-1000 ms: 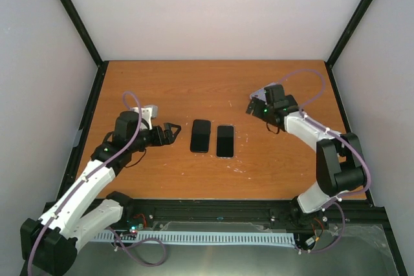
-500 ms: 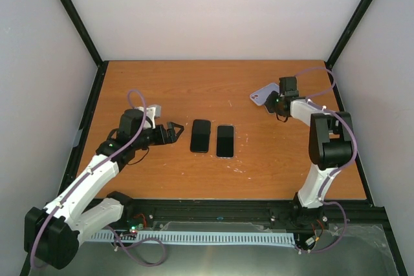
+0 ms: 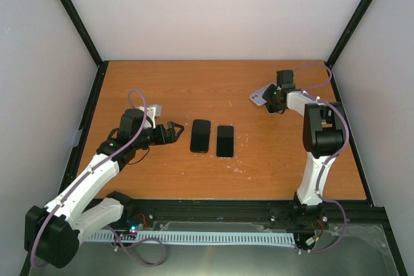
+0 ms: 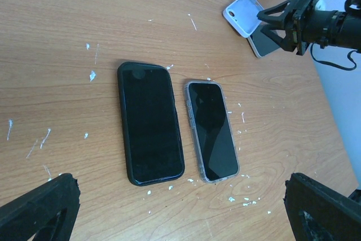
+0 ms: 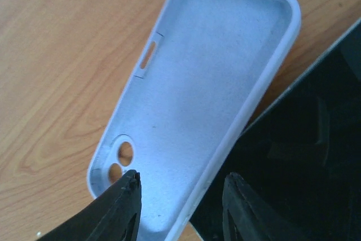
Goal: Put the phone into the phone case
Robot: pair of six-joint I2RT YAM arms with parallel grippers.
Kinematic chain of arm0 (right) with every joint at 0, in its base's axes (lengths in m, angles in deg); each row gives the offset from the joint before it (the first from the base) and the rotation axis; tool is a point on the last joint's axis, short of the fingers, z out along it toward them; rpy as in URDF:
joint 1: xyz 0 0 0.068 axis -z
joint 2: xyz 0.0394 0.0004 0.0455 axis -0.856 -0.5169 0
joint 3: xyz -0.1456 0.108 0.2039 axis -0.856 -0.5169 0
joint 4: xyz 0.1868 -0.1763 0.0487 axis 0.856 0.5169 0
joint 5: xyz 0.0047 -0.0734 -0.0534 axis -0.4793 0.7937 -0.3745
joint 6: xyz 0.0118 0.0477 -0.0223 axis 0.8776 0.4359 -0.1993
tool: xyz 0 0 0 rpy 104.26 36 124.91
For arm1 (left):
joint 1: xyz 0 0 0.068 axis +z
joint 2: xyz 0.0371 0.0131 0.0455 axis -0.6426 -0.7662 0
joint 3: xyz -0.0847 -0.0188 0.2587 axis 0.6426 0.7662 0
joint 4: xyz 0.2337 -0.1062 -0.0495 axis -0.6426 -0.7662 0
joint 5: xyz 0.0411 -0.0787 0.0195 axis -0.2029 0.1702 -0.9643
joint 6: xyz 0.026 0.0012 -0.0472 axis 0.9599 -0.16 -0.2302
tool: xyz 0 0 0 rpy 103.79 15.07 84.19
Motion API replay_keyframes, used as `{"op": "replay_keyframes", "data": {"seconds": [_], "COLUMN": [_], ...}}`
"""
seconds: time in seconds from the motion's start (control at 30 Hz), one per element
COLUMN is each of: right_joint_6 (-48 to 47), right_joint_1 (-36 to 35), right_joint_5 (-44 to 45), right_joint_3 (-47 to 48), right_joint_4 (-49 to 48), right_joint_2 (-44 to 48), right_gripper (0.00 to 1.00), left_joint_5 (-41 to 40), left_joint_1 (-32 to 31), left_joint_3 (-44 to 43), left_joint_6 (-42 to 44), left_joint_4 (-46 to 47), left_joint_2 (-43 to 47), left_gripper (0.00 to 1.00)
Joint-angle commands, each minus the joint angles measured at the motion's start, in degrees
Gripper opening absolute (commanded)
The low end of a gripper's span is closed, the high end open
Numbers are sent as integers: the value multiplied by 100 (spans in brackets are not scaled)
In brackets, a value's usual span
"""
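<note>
Pale lilac case (image 5: 197, 100) lies hollow side up at the upper right of the top view. Its long edge meets a dark phone (image 5: 304, 139); whether it touches or overlaps, I cannot tell. My right jaws stand apart, straddling that edge near the camera cut-out and clamped on nothing. My left jaws are wide apart at centre left, facing a large phone (image 4: 149, 131) and a small phone (image 4: 212, 131) in a clear bumper, which lie side by side.

Risks, as I judge them:
- Closing on the thin wall alone may flex or flip the case.
- Contact may drag the dark phone along.
- With three phones present, the wrong one may be chosen.

Surface (image 3: 162, 88): orange wood grain with white scuffs. It looks smooth, so items may slide. White walls (image 3: 213, 11) and black frame posts (image 3: 71, 11) enclose it.
</note>
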Motion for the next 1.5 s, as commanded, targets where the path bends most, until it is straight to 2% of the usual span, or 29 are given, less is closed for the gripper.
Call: {"op": "replay_keyframes", "data": {"seconds": [0.0,0.17,0.33,0.5,0.57,0.7,0.77,0.97,1.17,1.3,1.47], "right_joint_6": [182,247,244,282,299,234,119,-417,-880,-795,-814], "right_joint_1": [40,40,40,40,38,40,36,4,-357,-602,-1154], "right_joint_5": [192,438,461,529,538,458,359,-191,-369,-465,-316], "right_joint_3": [397,506,630,673,670,607,525,-42,-1129,-2105,-2787], "right_joint_4": [519,660,756,912,941,983,970,1205,1680,1750,2179], "right_joint_2": [-307,-403,-526,-595,-613,-449,-229,789,1938,2880,3599], "right_gripper": [41,41,30,27,23,7,3,3,3,3,3], "left_joint_5": [-23,-16,-5,24,35,53,56,135,199,268,284], "left_joint_1": [3,3,3,3,4,3,3,3,3,3,3], "left_joint_3": [-52,-111,-113,-108,-101,-165,-124,-54,78,94,114], "left_joint_6": [-73,-44,-62,-88,-117,-138,-159,-171,-197,-179,-146], "left_joint_4": [116,70,71,56,57,-48,-30,35,146,163,191], "left_joint_2": [150,141,114,166,189,268,355,407,447,402,368], "left_gripper": [100,100,99,99,99,99,100,99,100,99,99]}}
